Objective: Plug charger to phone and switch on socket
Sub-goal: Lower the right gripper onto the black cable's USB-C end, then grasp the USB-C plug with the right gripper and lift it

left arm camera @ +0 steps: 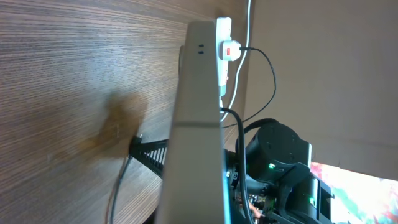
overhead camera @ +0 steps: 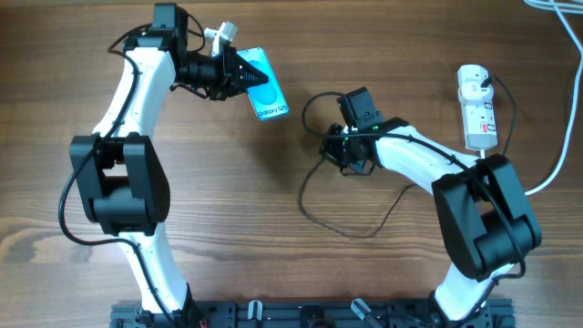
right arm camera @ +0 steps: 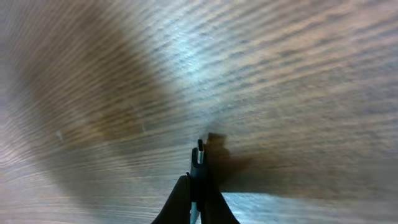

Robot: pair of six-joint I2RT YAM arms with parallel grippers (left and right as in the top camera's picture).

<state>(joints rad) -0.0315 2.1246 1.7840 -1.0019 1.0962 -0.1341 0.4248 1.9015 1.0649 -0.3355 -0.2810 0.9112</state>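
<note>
The phone (overhead camera: 267,88), with its cyan screen and "Galaxy S25" text, is held tilted above the table at the back left by my left gripper (overhead camera: 240,72), which is shut on it. In the left wrist view the phone (left arm camera: 198,118) shows edge-on as a pale slab. My right gripper (overhead camera: 352,153) is shut on the charger's small dark connector (right arm camera: 198,155), whose metal tip points at the wood. The thin black charger cable (overhead camera: 314,214) loops on the table under the right arm. The white socket (overhead camera: 476,107) lies at the back right, and its red switch (left arm camera: 229,51) shows in the left wrist view.
A thick white cable (overhead camera: 567,137) runs down the right edge from the back corner. A white plug (overhead camera: 485,87) sits in the socket. The right arm's body (left arm camera: 273,165) fills the left wrist view's lower right. Bare wood lies between the two grippers.
</note>
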